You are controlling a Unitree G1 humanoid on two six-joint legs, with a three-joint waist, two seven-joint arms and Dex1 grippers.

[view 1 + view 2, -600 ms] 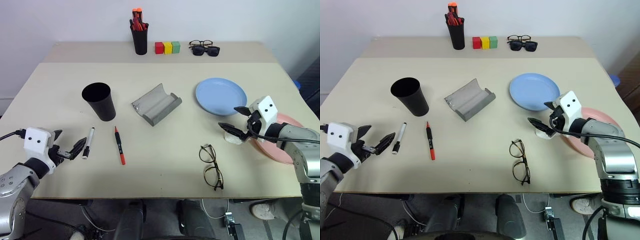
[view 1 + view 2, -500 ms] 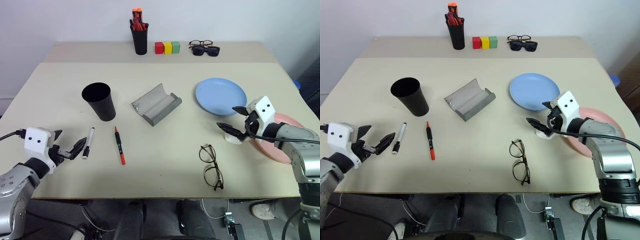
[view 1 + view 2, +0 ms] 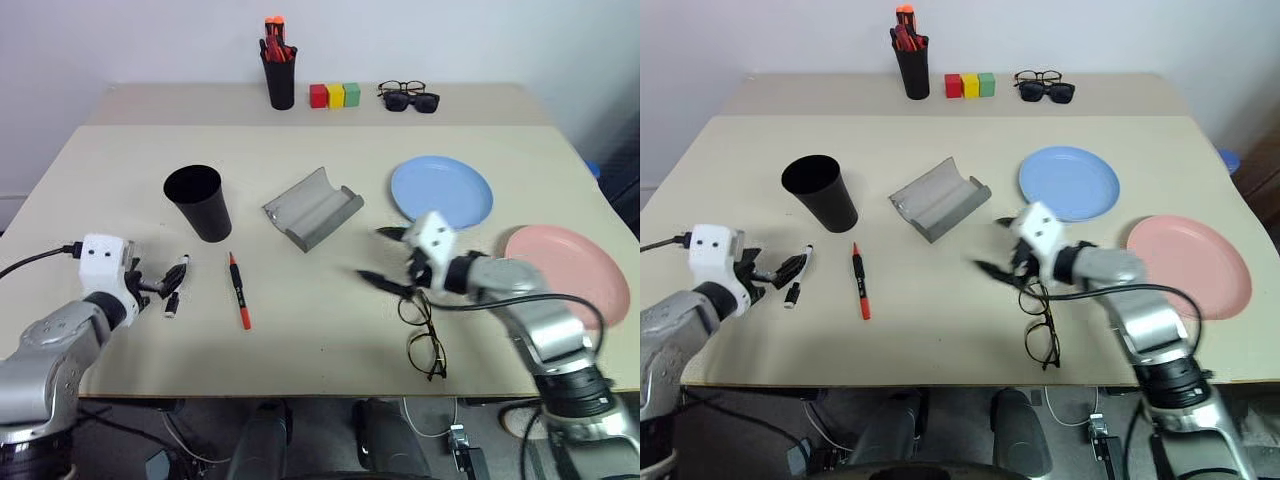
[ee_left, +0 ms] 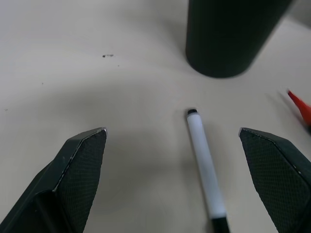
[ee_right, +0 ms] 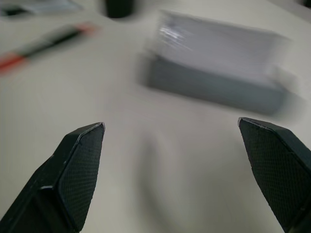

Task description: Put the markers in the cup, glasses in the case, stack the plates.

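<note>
Nearest me, the left hand [image 3: 160, 289] reaches low over the surface [image 3: 320, 330], fingers spread wide and holding nothing, with the white marker [image 4: 206, 170] lying between them. The red marker [image 3: 238, 290] lies just beside it, apart from the hand. On the other side the right hand [image 3: 385, 257] stretches in toward the middle, also fully spread and empty, hovering just above the far end of the glasses [image 3: 422, 330], which lie flat on the surface near the front edge.

Further back, the cup [image 3: 198, 202] stands upright near the markers; I can't see anything inside it. The case [image 3: 312, 208] lies open in the middle with nothing in it. The blue plate [image 3: 442, 190] and the pink plate [image 3: 570, 270] sit apart, side by side, both bare.
</note>
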